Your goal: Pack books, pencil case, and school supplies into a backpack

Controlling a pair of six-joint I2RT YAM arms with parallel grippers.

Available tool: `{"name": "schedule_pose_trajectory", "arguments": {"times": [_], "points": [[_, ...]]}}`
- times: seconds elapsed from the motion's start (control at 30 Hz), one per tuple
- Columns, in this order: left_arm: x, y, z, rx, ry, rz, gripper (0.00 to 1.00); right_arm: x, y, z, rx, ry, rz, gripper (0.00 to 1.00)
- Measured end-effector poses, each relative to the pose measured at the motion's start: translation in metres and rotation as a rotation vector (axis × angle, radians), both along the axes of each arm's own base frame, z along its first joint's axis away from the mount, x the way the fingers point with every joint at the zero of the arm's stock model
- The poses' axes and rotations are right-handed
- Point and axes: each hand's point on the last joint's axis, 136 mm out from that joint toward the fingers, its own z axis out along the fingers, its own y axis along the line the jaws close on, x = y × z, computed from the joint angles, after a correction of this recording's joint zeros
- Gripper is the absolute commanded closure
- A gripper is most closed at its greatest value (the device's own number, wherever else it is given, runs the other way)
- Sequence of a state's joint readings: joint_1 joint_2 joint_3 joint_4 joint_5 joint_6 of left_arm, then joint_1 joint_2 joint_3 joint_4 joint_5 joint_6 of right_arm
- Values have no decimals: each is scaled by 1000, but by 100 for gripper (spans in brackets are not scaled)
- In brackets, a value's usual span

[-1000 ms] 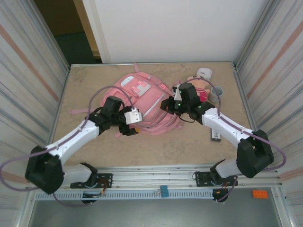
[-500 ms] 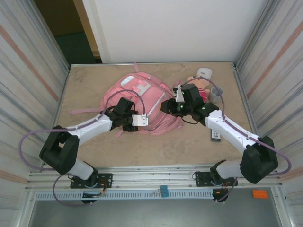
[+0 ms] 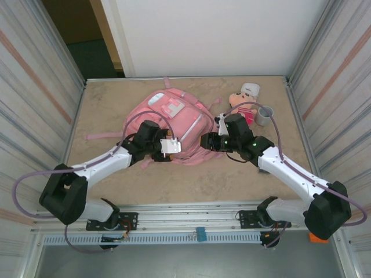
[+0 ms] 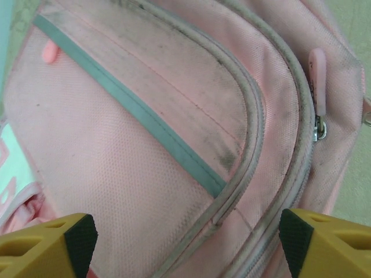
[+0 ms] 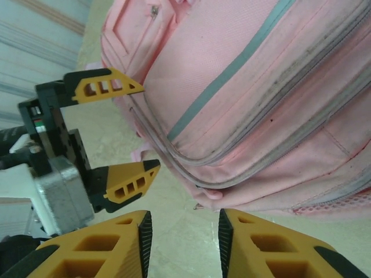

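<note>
One relation matters: the backpack [image 3: 174, 124] lies flat on the counter [image 3: 116, 179], mid-left, long axis approx far-to-near w/ its carry loop at the far end. Both hands sit at its near edge.

The left hand [image 3: 165, 152] hangs over the near-left part, fingers spread wide, nothing btwn them. Its wrist cam looks down at a slant on pink fabric. The zip slider [image 4: 317, 126] and its pink pull [image 4: 317, 66] sit just outside one finger, not in the gap. So I judge any grab at that pull needs a sideways shift first.

The right hand [image 3: 207, 141] is at the near-right edge, fingers partly apart and empty, tips over bare counter just off the fabric.

Zips look shut along the stretch I see. I can't tell if that's pre-opening or after closing.

A plush doll [image 3: 242, 104] and a grey cup [image 3: 264, 116] stand beyond the right arm, clear of both hands.

Risk: the two hands are near each other, esp. if both reach in.
</note>
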State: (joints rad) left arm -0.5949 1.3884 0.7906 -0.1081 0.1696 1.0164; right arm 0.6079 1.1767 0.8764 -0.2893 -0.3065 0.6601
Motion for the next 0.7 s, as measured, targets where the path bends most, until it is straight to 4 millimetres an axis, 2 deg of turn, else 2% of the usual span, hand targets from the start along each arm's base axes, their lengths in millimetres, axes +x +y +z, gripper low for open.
{"name": "schedule_pose_trajectory", "arguments": {"times": [0.1, 0.23, 0.3, 0.37, 0.5, 0.57, 0.7], "points": [[3, -5, -8, 11, 22, -17, 15, 0, 0, 0, -5, -9, 8, 62], [9, -10, -15, 23, 39, -29, 21, -1, 1, 1, -9, -17, 13, 62], [14, -14, -15, 23, 38, -29, 34, -1, 1, 1, -9, -22, 13, 61], [15, -16, -17, 20, 45, -35, 62, 0, 0, 3, -14, -35, 11, 60], [11, -20, -20, 16, 70, -44, 93, -4, 0, 6, -33, -83, 22, 59], [14, -22, -11, -4, 70, -40, 100, -8, 3, 6, -54, -113, 47, 58], [15, -18, 14, -75, 69, -16, 100, -17, 12, 4, -94, -156, 109, 56]]}}
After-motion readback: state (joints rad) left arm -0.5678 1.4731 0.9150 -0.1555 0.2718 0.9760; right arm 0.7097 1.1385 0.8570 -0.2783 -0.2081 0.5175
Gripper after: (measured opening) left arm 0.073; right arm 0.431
